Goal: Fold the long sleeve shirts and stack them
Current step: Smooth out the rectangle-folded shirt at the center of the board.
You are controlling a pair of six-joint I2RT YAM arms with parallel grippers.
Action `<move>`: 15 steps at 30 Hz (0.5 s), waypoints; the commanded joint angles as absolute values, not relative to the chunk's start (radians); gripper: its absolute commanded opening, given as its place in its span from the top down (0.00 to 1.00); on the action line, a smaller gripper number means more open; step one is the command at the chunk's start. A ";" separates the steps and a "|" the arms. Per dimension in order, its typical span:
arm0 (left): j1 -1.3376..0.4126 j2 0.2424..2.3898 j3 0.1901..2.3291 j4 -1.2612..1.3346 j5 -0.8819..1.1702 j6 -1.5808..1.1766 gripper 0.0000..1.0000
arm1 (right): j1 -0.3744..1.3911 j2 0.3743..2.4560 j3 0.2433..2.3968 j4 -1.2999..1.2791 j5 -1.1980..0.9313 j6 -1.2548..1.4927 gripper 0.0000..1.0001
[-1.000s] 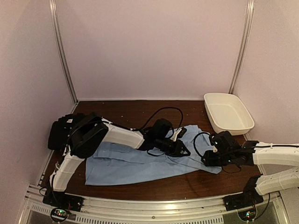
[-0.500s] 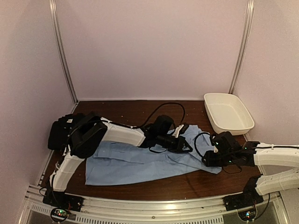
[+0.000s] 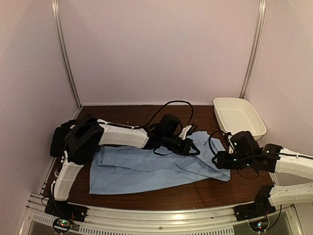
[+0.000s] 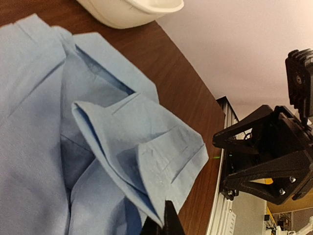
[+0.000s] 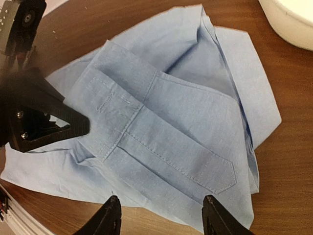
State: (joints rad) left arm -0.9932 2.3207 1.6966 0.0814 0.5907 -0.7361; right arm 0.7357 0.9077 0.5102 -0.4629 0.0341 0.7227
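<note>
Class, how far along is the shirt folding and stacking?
Done: a sleeve lies folded across the light blue shirt. In hand: the left gripper pinches its raised fold; the right gripper hangs open above. Left: finishing folds, then stacking with the black shirt.

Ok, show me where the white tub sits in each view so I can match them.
Top external: white tub at the far right, up and right of the shirt.
Left wrist: tub along the top edge, left of centre, only partly in frame.
Right wrist: tub in the top right corner, only partly in frame.
Shared landmark: the light blue shirt, near the tub in all three.
</note>
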 commanded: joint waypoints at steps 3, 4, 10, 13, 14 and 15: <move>-0.943 2.096 1.727 0.064 0.580 -0.563 1.00 | 0.743 0.791 0.688 -0.631 0.136 0.686 0.39; -0.937 2.073 1.730 0.061 0.586 -0.532 1.00 | 0.741 0.781 0.708 -0.653 0.154 0.683 0.39; -0.919 2.007 1.857 -0.124 0.540 -0.362 1.00 | 0.739 0.764 0.782 -0.735 0.243 0.684 0.37; -0.903 1.974 1.882 -0.183 0.489 -0.364 1.00 | 0.735 0.773 0.786 -0.731 0.248 0.685 0.37; -0.901 1.955 1.880 -0.190 0.464 -0.361 1.00 | 0.733 0.778 0.785 -0.727 0.249 0.684 0.37; -0.899 1.938 1.881 -0.204 0.433 -0.361 1.00 | 0.733 0.786 0.781 -0.722 0.247 0.683 0.37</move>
State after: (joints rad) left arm -0.9127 1.9942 1.8660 -0.0921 0.5343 -0.4240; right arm 0.7353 0.7708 0.7685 -0.6857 0.1993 0.6899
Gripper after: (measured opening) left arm 0.012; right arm 0.627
